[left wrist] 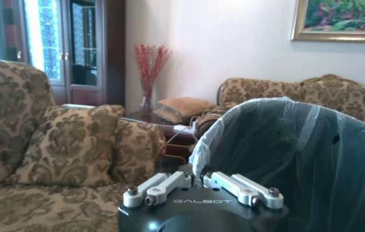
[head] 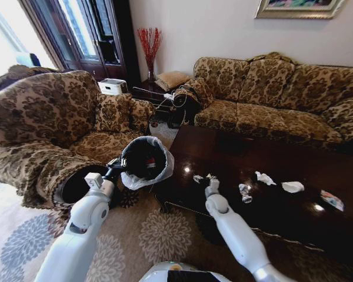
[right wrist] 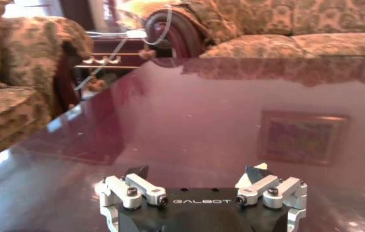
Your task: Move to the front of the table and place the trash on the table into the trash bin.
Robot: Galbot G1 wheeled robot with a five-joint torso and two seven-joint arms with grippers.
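the left tool (head: 119,166) is closed on the rim of the trash bin (head: 146,158), holding it lifted with its mouth facing up; in the left wrist view the fingers (left wrist: 221,181) meet at the bag-lined edge of the bin (left wrist: 298,159). the bin hangs just off the table's (head: 223,153) left end, between it and the armchair (head: 53,129).

the right tool (head: 211,181) is low over the near left part of the table, its jaws spread wide. in the right wrist view a small white scrap (right wrist: 260,168) shows just beside one fingertip (right wrist: 255,173); whether it touches i cannot tell.

on the dark glossy top lie small white bits (head: 198,178) just beside the right tool, a crumpled piece (head: 245,192) near the middle, two white tissues (head: 265,178) (head: 292,187) farther right, and a colourful wrapper (head: 332,200) near the right end. a patterned sofa (head: 270,94) stands behind the table.
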